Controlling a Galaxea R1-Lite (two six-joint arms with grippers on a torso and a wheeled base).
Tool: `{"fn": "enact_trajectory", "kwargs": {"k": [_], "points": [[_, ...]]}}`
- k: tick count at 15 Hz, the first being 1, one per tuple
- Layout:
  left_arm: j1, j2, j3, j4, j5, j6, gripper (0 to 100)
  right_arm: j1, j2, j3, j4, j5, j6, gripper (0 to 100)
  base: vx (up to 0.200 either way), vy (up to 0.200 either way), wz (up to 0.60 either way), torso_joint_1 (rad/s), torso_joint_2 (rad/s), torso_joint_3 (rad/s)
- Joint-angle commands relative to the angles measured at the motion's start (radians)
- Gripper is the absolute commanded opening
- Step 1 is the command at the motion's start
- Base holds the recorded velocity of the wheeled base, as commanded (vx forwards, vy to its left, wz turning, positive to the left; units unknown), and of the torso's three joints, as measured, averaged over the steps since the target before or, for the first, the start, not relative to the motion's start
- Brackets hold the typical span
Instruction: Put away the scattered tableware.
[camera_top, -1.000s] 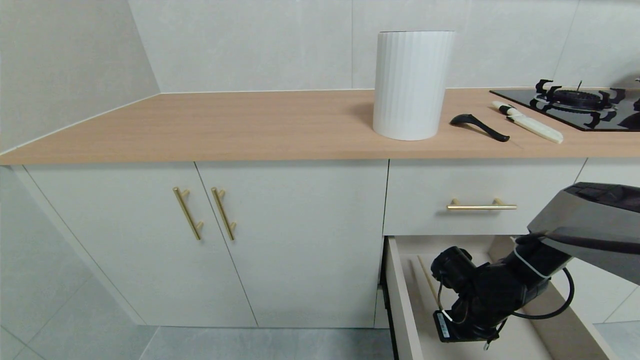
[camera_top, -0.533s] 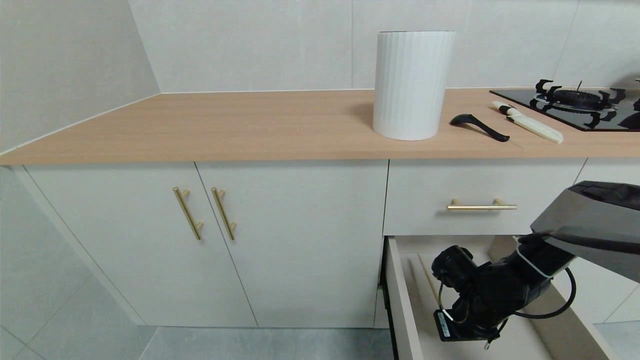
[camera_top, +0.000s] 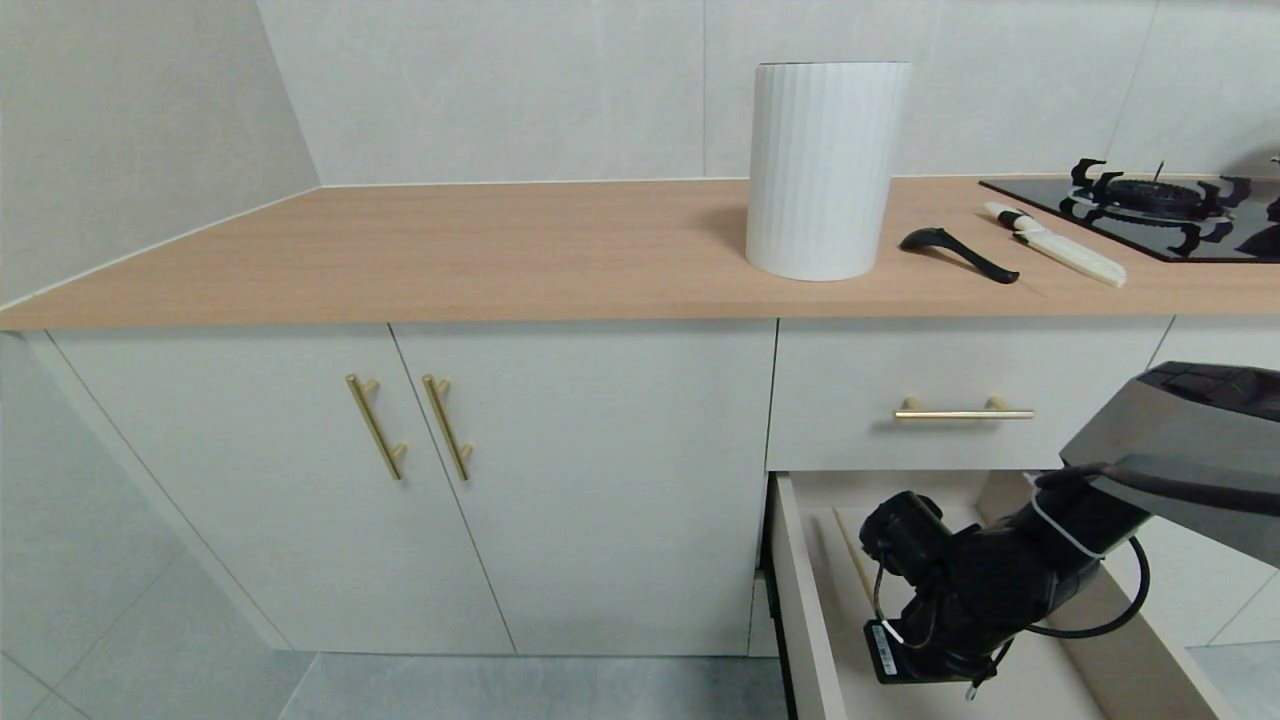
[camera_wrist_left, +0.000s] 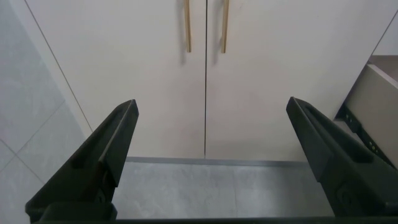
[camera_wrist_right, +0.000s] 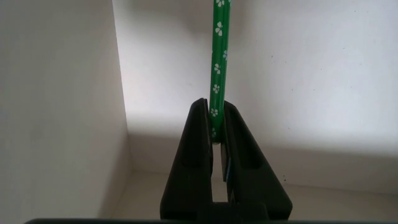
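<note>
Moved since the earlier frames: nothing; items on the countertop (camera_top: 450, 250) unchanged. Left gripper (camera_wrist_left: 211, 106): fingers spread wide, holding nothing, facing the double cupboard doors (camera_top: 420, 480) with their two gold handles (camera_top: 410, 427). White ribbed container (camera_top: 822, 170): upright, near the countertop's front edge, right of centre. Black spoon (camera_top: 958, 252): lying just beside the container on its right. White knife (camera_top: 1060, 255): lying near the spoon, apart from it, between the spoon and the hob. Black gas hob (camera_top: 1150, 210): at the countertop's right end. Closed drawer with gold bar handle (camera_top: 963, 412): directly above the open one. Wooden end of the right gripper's chopstick (camera_top: 852, 560): in the open drawer near its left wall. Right gripper (camera_wrist_right: 216, 118): inside the open drawer, fingers clenched on a green chopstick (camera_wrist_right: 219, 56) with white clover marks, which projects beyond the fingertips toward the drawer's pale inner wall.
</note>
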Motion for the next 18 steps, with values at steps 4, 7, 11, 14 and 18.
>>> {"fn": "enact_trajectory", "kwargs": {"k": [4,7,11,14,18], "points": [[0.0,0.0,0.0,0.0,0.0,0.0,100,0.001,0.001,-0.006,-0.002,0.002,0.008,100,0.0,0.0,0.0,0.0,0.0,0.0],[0.0,0.0,0.0,0.0,0.0,0.0,100,0.001,-0.002,-0.006,-0.002,0.002,0.009,100,0.0,0.0,0.0,0.0,0.0,0.0],[0.0,0.0,0.0,0.0,0.0,-0.002,100,0.001,-0.085,0.019,0.0,0.003,0.011,100,0.0,0.0,0.0,0.0,0.0,0.0],[0.0,0.0,0.0,0.0,0.0,-0.002,100,0.001,-0.232,0.08,0.002,0.006,0.006,100,0.0,0.0,0.0,0.0,0.0,0.0],[0.0,0.0,0.0,0.0,0.0,0.0,100,0.033,-0.34,0.112,0.003,-0.018,0.003,100,0.0,0.0,0.0,0.0,0.0,0.0]]}}
